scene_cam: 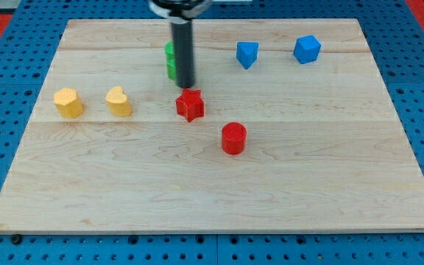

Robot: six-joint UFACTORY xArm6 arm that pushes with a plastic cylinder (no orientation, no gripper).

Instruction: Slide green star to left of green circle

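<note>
Tool first: it is a plain dark rod with nothing to open or close, so it is gripping nothing, and my tip (186, 86) is resting on the tabletop (87, 191) just above the red star (190, 104) and right against green pieces (170, 60) that the rod is mostly hiding. Nearest the view's bottom, a red cylinder (234, 138) is sitting alone. Further up, a yellow block (68, 102) and a yellow heart (118, 101) are lying toward the view's left. Farthest up, two blue blocks (247, 54) (307, 48) are sitting at the right. I cannot tell the green star from the green circle, but my tip is seemingly placed on their right side to push leftward.
</note>
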